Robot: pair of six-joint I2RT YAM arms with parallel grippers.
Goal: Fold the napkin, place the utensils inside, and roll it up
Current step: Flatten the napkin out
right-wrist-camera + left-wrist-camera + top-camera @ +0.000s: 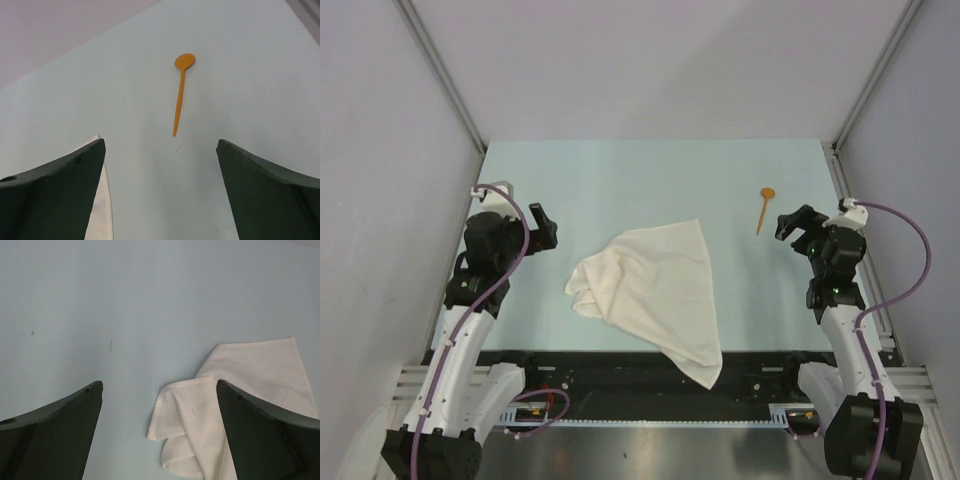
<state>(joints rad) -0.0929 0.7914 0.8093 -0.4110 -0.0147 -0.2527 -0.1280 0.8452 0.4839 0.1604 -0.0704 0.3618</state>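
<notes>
Napkin (655,290) corner over near table (620,170) edge, spoon (764,207) well apart; left hand (548,228), right hand (792,222) wide open, empty.

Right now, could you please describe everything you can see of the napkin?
The napkin is a cream-white soft cloth with a narrow hemmed edge. It lies loosely crumpled in a rough wedge near the middle of the pale blue table. Its left side is bunched into soft folds, and its near corner drapes past the table's front edge. Only the table touches it; the spoon lies apart, farther back and to the right.
</notes>
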